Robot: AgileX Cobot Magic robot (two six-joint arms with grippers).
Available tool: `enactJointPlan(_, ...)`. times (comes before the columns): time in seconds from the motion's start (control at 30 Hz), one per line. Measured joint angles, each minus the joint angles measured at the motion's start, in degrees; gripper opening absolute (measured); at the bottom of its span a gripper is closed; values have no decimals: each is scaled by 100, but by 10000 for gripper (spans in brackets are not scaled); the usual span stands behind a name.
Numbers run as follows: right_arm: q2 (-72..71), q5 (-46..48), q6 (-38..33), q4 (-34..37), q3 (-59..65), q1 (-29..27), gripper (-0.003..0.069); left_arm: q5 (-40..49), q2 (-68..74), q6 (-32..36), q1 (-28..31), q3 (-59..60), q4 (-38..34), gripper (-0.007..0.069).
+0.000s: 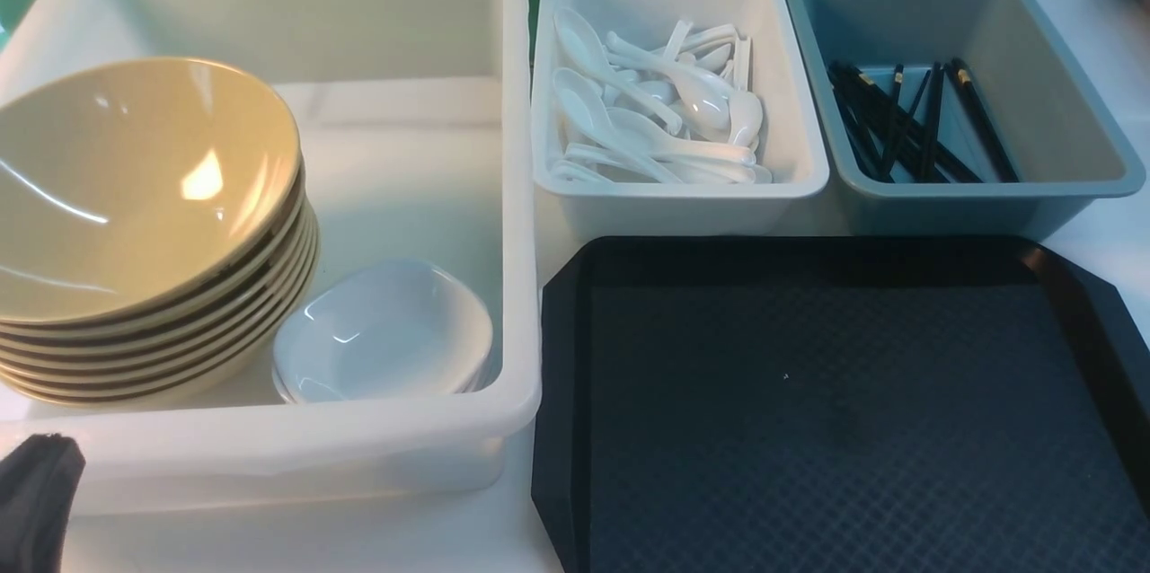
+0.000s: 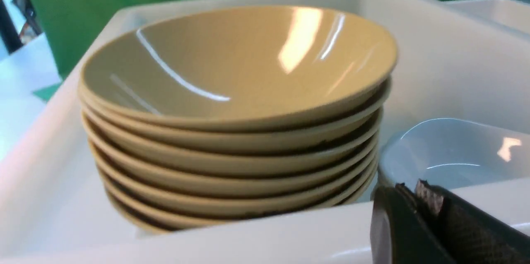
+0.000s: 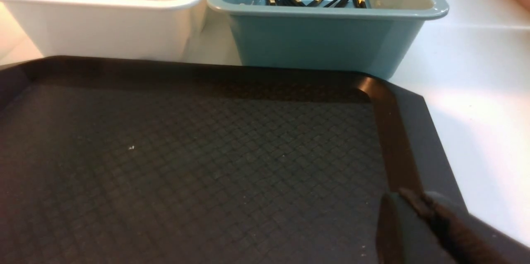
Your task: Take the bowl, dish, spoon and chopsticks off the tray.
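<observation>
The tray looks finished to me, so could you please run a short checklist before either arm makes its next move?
1. Tray free of tableware: ok, nothing lies on it in the front and right wrist views.
2. Bowls stacked inside large white tub: ok.
3. Spoons in small white tub: ok.
4. Chopsticks in grey-blue tub: ok.
5. Left gripper shut and holding nothing: ok.
6. Right gripper shut or opening: shut.

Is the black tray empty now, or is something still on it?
Empty. The tray shows only its bare textured surface in the front and right wrist views; its near edge is out of frame.
</observation>
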Motion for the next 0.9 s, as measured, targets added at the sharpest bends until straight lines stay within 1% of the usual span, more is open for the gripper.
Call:
enactJointPlan(0.03,0,0,0,0,0,0,83,-7,0,0,0,19,50,8)
enactJointPlan(0.07,0,0,0,0,0,0,83,-50,0,-596,0,123,349,8)
enactJointPlan(0.2,0,0,4,0,0,0,86,73,0,-876,0,129,525,8)
enactJointPlan(0.43,0,0,4,0,0,0,94,623,0,-855,-37,129,498,8)
enactJointPlan(0.73,0,0,-31,0,0,0,105,660,0,-380,-75,129,238,8)
enactJointPlan(0.9,0,0,-31,0,0,0,112,666,0,-380,-75,129,201,8)
